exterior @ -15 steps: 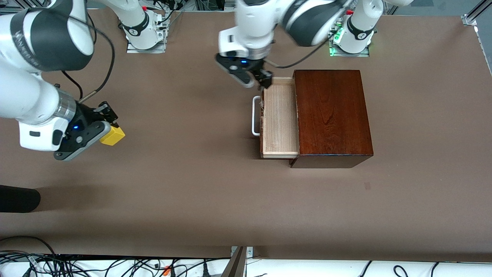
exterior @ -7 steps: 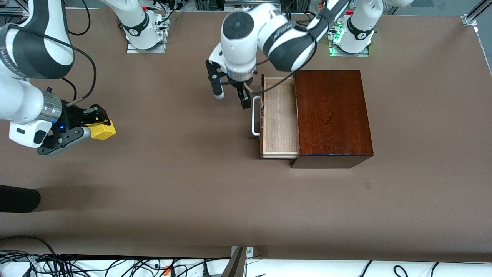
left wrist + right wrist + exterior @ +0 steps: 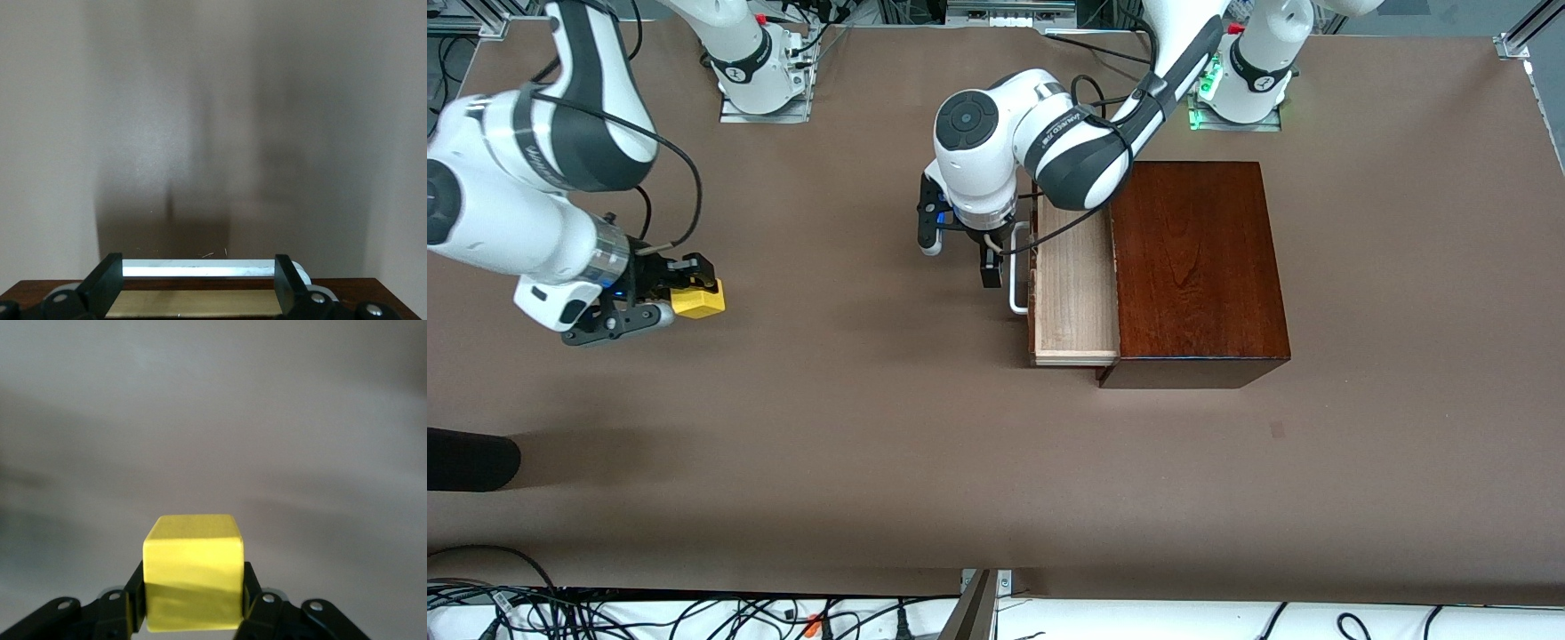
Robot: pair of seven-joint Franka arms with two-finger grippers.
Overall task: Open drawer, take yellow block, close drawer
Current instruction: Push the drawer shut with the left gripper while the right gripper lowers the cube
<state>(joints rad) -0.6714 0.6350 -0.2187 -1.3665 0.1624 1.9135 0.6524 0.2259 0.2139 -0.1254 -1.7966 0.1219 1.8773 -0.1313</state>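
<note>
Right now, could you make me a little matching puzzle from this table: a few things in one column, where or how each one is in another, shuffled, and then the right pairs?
Things:
1. small bright yellow block
2. pale light-wood drawer
3. white U-shaped bar handle
4. glossy mahogany-coloured box

States:
A. pulled out, nothing lying on the part of its floor that shows
B. framed by the open fingers of the left gripper
C. clamped in the right gripper, toward the right arm's end of the table
D. standing on the table toward the left arm's end

Pairs: 1-C, 2-A, 3-B, 4-D
</note>
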